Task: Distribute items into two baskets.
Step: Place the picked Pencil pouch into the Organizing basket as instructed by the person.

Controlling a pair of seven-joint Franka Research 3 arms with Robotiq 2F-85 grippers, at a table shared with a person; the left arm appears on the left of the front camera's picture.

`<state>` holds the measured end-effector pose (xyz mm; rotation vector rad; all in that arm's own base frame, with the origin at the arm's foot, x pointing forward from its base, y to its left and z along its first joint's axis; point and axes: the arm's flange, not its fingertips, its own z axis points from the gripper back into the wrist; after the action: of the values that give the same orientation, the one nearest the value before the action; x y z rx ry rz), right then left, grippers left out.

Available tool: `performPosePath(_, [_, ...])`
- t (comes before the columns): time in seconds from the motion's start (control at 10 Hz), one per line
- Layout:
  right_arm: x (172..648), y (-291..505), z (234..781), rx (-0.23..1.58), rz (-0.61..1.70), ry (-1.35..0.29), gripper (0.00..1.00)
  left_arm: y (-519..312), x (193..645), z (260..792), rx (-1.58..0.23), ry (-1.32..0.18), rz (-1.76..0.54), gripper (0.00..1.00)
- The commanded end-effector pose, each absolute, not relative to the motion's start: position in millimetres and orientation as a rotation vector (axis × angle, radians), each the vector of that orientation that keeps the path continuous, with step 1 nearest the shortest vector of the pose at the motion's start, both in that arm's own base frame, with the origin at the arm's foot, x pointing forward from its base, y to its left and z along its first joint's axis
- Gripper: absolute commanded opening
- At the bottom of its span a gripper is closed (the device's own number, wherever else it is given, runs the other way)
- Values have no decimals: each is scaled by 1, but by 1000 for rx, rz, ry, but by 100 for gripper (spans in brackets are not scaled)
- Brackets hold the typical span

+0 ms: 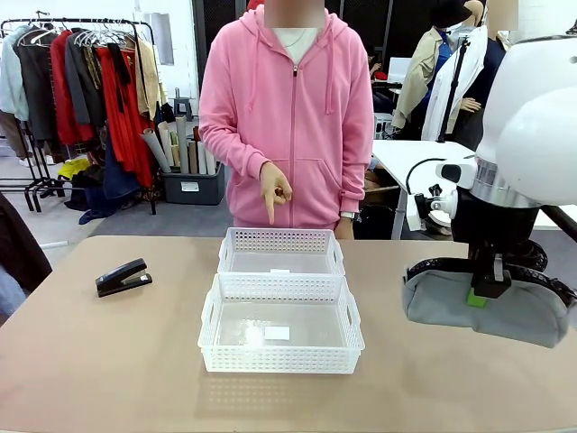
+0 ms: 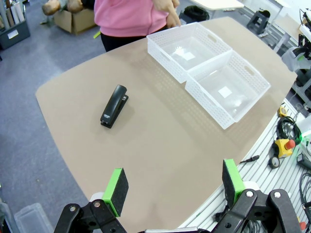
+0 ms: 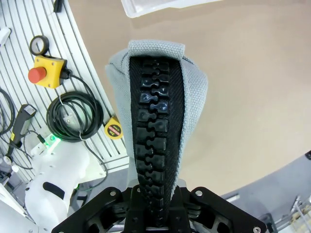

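A grey fabric pouch (image 1: 487, 311) with a black zipper hangs well above the table at the right, and my right gripper (image 1: 478, 293) is shut on its top edge. The right wrist view looks straight down the pouch (image 3: 155, 121), its zipper pinched between the jaws. Two white lattice baskets stand end to end at the table's middle, the near basket (image 1: 281, 356) and the far basket (image 1: 281, 239). A black stapler (image 1: 123, 277) lies at the left. My left gripper (image 2: 175, 187) hovers open high over the table's near-left edge, with the stapler (image 2: 113, 106) ahead of it.
A person in a pink hoodie stands at the far side, one hand (image 1: 273, 191) pointing down at the far basket. Beside the table in the right wrist view lie a coiled cable (image 3: 75, 116) and a yellow emergency-stop box (image 3: 46, 73).
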<state>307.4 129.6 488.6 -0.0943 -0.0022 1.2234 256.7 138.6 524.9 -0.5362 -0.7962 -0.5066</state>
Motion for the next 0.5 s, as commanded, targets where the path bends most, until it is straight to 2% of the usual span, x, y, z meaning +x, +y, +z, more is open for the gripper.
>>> performPosePath(0.0, [305, 129, 489, -98, 1213, -5, 0, 138, 257, 526, -543, -803, -509, 100])
performPosePath(0.4, [307, 130, 489, -94, 1223, -2, 0, 138, 257, 526, -543, -803, -509, 100])
